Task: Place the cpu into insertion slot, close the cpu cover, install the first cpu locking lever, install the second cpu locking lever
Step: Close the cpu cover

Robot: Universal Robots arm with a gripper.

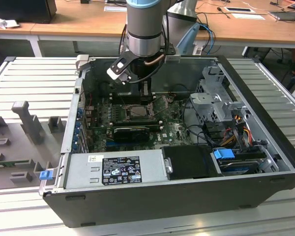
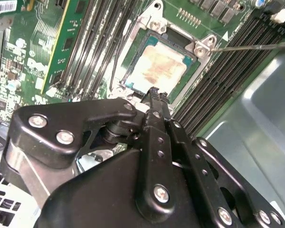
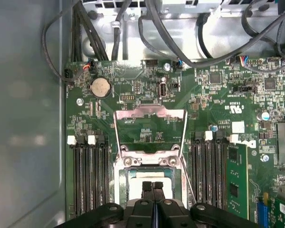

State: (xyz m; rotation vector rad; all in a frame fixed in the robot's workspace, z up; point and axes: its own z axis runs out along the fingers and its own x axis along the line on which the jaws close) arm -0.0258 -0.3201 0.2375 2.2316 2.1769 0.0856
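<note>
Fingers (image 3: 147, 190): pressed together, nothing between them, tip poised at the near edge of the socket. You cannot tell whether it touches.

Item, cpu (image 2: 157, 66): pale square lying flat inside the insertion slot (image 2: 176, 40). It looks seated and square to the frame.

Item, cpu cover (image 3: 149, 113): swung open beyond the slot, green board showing through its window. Closing it appears to be your step in hand. Use the paired fingers as one blunt pusher on the cover's metal rim, stay off the chip's face, and bring the frame down flat, not skewed.

Item, locking lever (image 2: 251, 46): thin rod, unlatched, angled out over the memory slots (image 3: 88, 175). Steer clear of it.

Item, computer case (image 1: 137, 201): stands on the ribbed table (image 1: 34, 83).

Views: read tip-to-chip clearance in the second wrist view. Judge the cover's angle in the first wrist view. The exterior view gives you the arm (image 1: 145, 29) reaching down into the case.
</note>
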